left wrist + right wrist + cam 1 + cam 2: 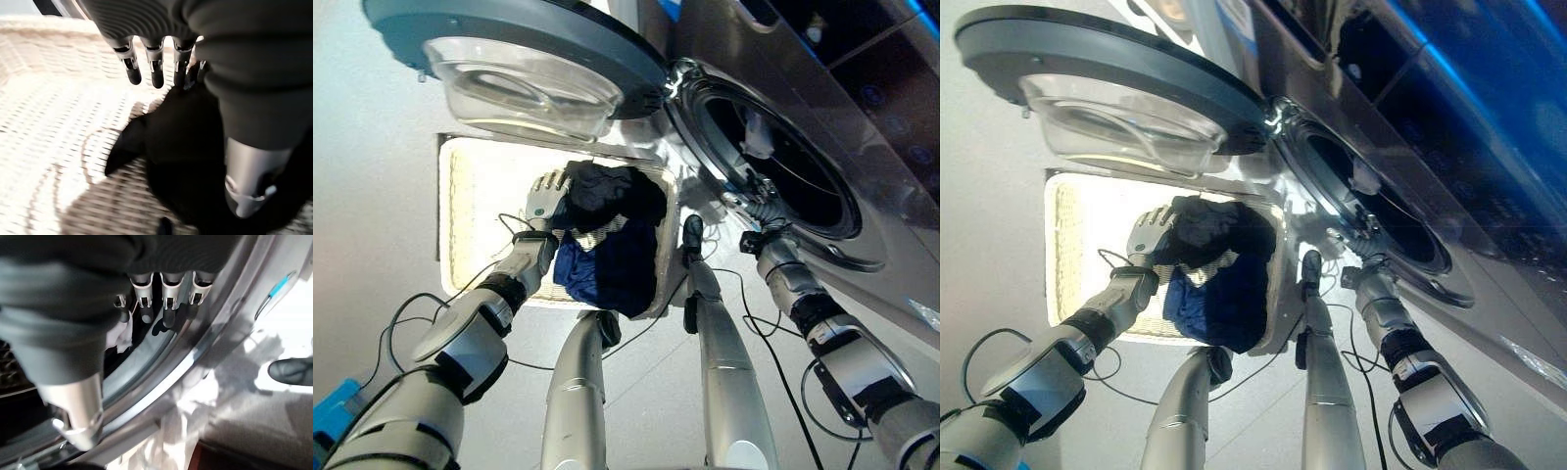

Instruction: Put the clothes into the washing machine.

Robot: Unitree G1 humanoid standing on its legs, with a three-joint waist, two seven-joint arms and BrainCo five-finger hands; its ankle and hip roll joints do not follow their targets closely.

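You get both head cams looking down on the basket point(455, 211) & washer point(773, 166); wrist cams sit very close.

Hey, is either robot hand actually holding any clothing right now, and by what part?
Neither. The left hand, fingers straight, rests at the edge of the dark garment in the basket; the right hand sits open at the washer's door rim.
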